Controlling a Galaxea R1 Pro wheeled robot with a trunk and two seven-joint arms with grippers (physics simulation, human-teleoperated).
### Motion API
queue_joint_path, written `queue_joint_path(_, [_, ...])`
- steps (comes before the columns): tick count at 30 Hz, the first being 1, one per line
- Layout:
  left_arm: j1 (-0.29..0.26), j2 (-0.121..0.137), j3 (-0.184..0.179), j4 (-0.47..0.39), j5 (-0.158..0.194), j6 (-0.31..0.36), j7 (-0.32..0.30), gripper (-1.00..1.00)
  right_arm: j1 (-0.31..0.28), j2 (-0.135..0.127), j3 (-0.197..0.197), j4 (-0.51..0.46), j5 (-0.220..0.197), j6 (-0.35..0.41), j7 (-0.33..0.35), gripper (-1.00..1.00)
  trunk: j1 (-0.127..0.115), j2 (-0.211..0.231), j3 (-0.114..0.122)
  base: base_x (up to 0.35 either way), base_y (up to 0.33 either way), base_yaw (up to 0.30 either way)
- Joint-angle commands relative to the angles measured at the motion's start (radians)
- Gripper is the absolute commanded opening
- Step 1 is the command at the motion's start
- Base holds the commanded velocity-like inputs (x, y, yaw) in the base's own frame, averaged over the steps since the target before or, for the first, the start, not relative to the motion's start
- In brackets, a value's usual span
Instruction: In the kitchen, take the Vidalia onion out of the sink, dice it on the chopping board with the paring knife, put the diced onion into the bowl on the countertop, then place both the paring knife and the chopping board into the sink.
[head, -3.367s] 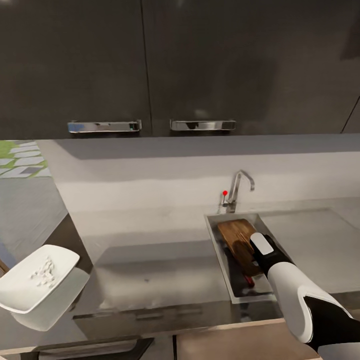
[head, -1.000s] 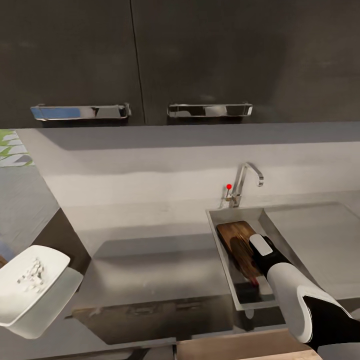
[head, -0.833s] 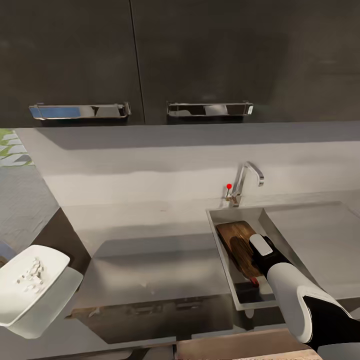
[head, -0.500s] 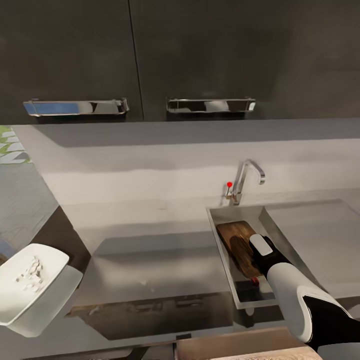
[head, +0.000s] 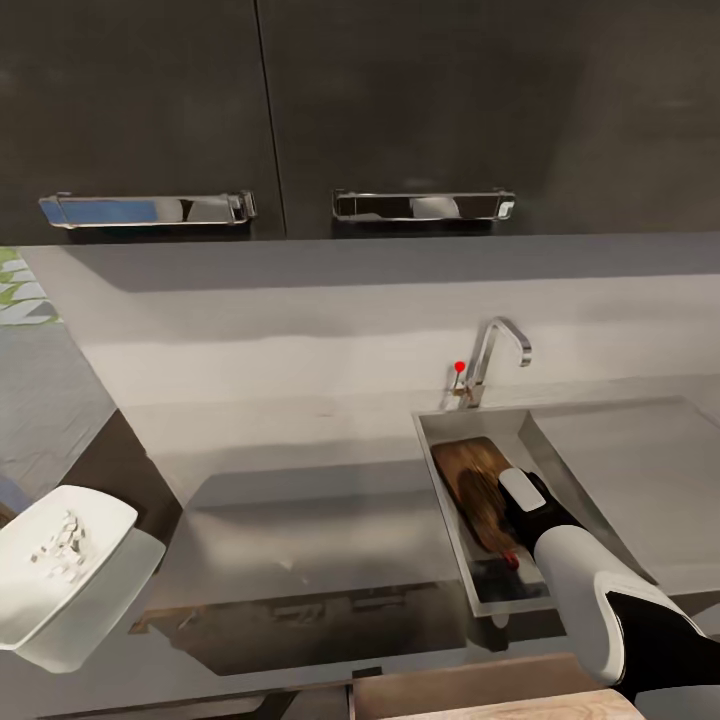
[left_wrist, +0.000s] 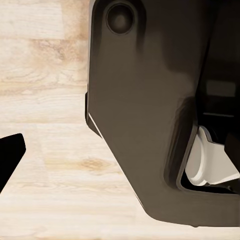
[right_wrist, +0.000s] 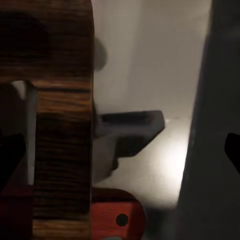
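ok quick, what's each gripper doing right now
left: cannot be told.
right gripper: down in the sink at the chopping board; grip cannot be told.

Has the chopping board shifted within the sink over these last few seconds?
No. The chopping board lies against the sink basin's left wall, faucet-side, as before; the shift in the picture is camera motion.

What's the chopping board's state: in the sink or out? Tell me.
In: the chopping board lies inside the sink basin, right gripper at it.

sink (head: 450, 500): brushed steel | chopping board (head: 470, 470): grained wood | bowl (head: 40, 590): glossy white
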Motion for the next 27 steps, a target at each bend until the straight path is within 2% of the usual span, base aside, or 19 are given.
queue_joint_path(1, [-0.002, -0.001, -0.008, 0.005, 0.009, -0.008, -0.001, 1.00, 0.000, 0.000, -0.002, -0.002, 0.000, 0.011, -0.004, 1.00, 0.001, -0.002, -0.002, 0.000, 0.000, 0.000])
queue_joint_path(12, [-0.002, -0.001, -0.008, 0.005, 0.009, -0.008, -0.001, 1.00, -0.001, -0.002, -0.001, -0.016, 0.002, 0.012, 0.013, 1.00, 0.001, -0.002, -0.002, 0.000, 0.000, 0.000])
queue_joint_path(16, [-0.002, -0.001, -0.008, 0.004, 0.009, -0.008, 0.001, 1.00, -0.001, -0.003, -0.001, -0.062, 0.003, 0.020, 0.014, 1.00, 0.001, -0.002, -0.002, 0.000, 0.000, 0.000])
queue_joint_path(18, [-0.002, -0.001, -0.008, 0.003, 0.009, -0.008, 0.001, 1.00, -0.001, -0.003, 0.000, -0.126, 0.003, 0.036, 0.006, 1.00, 0.001, -0.002, -0.002, 0.000, 0.000, 0.000])
queue_joint_path(19, [-0.002, -0.002, -0.008, 0.003, 0.009, -0.008, 0.001, 1.00, 0.000, -0.002, 0.001, -0.189, 0.004, 0.067, -0.012, 1.00, 0.001, -0.002, -0.002, 0.000, 0.000, 0.000])
queue_joint_path(25, [-0.002, -0.002, -0.008, 0.003, 0.009, -0.009, 0.004, 1.00, 0.000, 0.008, 0.002, -0.528, 0.001, 0.265, -0.182, 1.00, 0.001, -0.002, -0.002, 0.000, 0.000, 0.000])
queue_joint_path(27, [-0.002, -0.002, -0.008, 0.003, 0.009, -0.010, 0.007, 1.00, 0.000, 0.009, 0.002, -0.598, 0.001, 0.323, -0.213, 1.00, 0.001, -0.002, -0.002, 0.000, 0.000, 0.000])
